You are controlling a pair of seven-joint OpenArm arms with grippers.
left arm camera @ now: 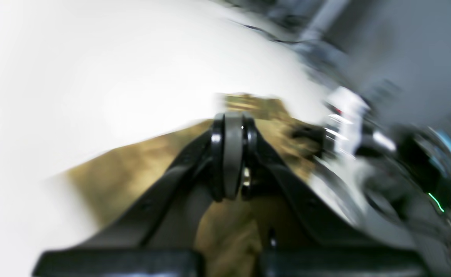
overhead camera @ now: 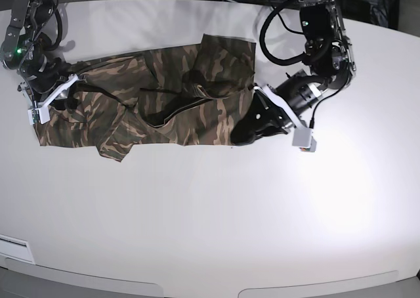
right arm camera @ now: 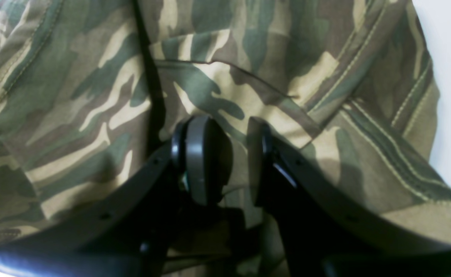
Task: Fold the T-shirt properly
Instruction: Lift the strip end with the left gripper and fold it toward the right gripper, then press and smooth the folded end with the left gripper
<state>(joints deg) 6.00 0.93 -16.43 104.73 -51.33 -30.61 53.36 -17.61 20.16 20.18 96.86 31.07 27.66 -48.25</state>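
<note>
Across the far half of the white worktop (overhead camera: 216, 219) the T-shirt (overhead camera: 164, 101) lies spread but rumpled, one end near the left edge, the other bunched toward the middle under my left arm. My left gripper (left arm camera: 233, 154) is pinched right down, pads together; its wrist view is smeared with blur, so I can't tell whether any cloth is caught between them, though camouflage shows just behind the tips. My right gripper (right arm camera: 225, 157) sits at the shirt's end by the left edge, jaws partly apart, hovering over the fabric near a stitched hem, with cloth showing in the gap but nothing clamped that I can make out. The risk I'm watching, as I judge it: if the left jaws have closed on nothing, or on one layer only, any pull drags a single ply and the fold goes crooked. The overlapping creases in the middle could also get trapped inside the fold, and the right jaws may snag a seam.
</note>
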